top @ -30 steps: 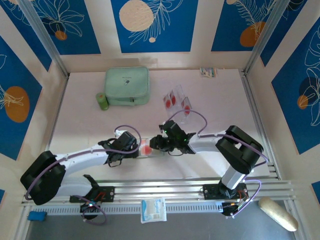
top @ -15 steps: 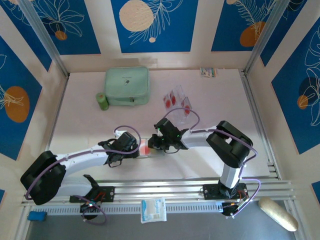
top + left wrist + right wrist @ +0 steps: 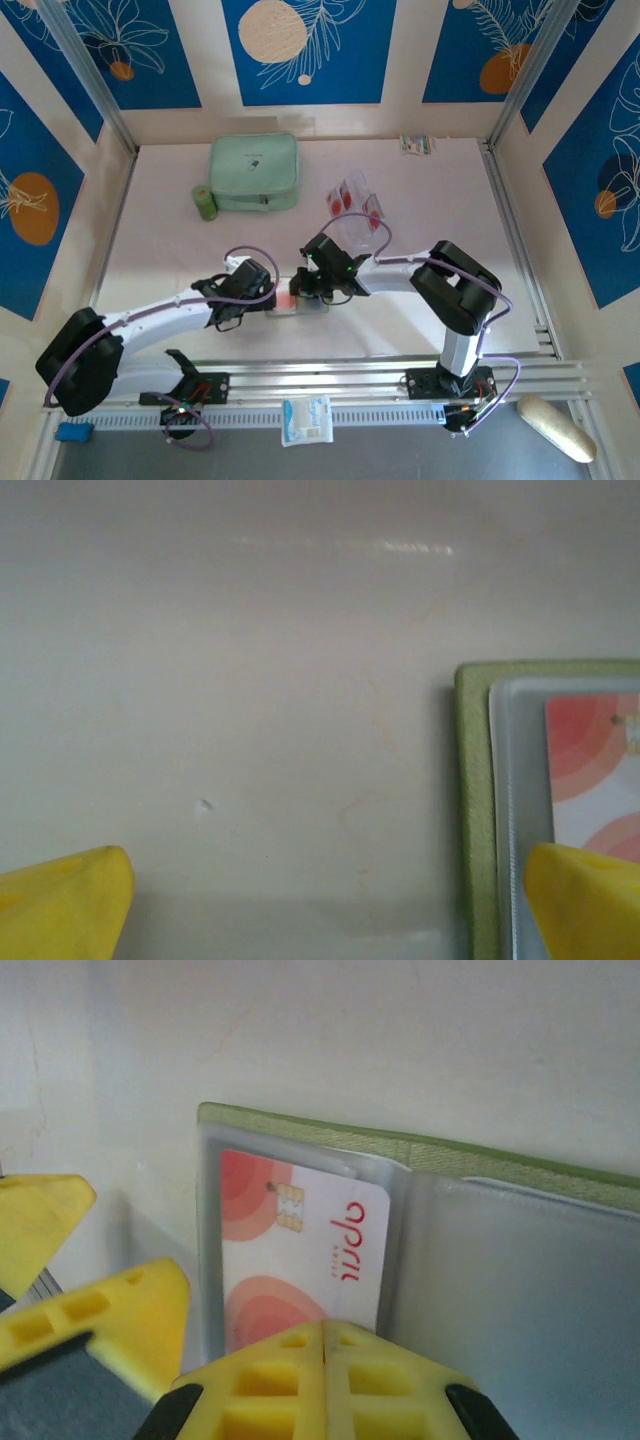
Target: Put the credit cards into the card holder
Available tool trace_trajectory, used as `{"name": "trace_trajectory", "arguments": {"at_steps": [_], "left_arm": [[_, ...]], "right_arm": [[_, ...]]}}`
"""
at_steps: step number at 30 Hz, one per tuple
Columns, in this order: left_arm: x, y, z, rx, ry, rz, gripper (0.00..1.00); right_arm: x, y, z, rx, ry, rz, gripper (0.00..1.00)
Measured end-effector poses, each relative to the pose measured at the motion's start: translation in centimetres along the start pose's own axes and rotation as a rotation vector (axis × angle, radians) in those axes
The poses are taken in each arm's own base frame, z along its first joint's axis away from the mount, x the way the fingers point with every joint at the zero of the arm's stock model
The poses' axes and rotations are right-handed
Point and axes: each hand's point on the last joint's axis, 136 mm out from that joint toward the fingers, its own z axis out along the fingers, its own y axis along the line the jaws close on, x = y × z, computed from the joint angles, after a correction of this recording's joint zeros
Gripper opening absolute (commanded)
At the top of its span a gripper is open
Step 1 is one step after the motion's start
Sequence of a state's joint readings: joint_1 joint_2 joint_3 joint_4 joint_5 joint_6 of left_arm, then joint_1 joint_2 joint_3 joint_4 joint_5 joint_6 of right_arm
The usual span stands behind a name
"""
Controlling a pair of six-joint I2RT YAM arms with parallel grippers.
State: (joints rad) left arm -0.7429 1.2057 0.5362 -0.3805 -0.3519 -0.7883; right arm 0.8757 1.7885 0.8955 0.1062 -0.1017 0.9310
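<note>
Credit card (image 3: 300, 1250), white plastic with red circles, sits partway in the olive-green fold card holder (image 3: 500, 1150). The right gripper (image 3: 325, 1345) is clenched at its edge and the left gripper (image 3: 325, 880) is released. The card likely needs pushing home.

I have both arms meeting over the card holder (image 3: 430, 1150) mid-tabletop (image 3: 160, 250), the left pincer (image 3: 276, 300) spread wide and the right pincer (image 3: 304, 291) closed, leaving a small gap between them. Bare surface lies free on either flank. Farther back, the zip case (image 3: 254, 172), green roll (image 3: 205, 203) and loose cards (image 3: 352, 200) stand out of the way.
</note>
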Motion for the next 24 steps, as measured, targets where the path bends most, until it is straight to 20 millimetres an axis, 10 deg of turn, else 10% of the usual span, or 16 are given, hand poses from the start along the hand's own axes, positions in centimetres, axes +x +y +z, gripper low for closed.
{"name": "trace_trajectory", "arguments": {"at_steps": [24], "left_arm": [[1.3,2.4,1.9,-0.093,0.086,-0.038,1.00]], "right_arm": [[0.3,-1.0,0.6,0.063,0.022,-0.013,0.01]]}}
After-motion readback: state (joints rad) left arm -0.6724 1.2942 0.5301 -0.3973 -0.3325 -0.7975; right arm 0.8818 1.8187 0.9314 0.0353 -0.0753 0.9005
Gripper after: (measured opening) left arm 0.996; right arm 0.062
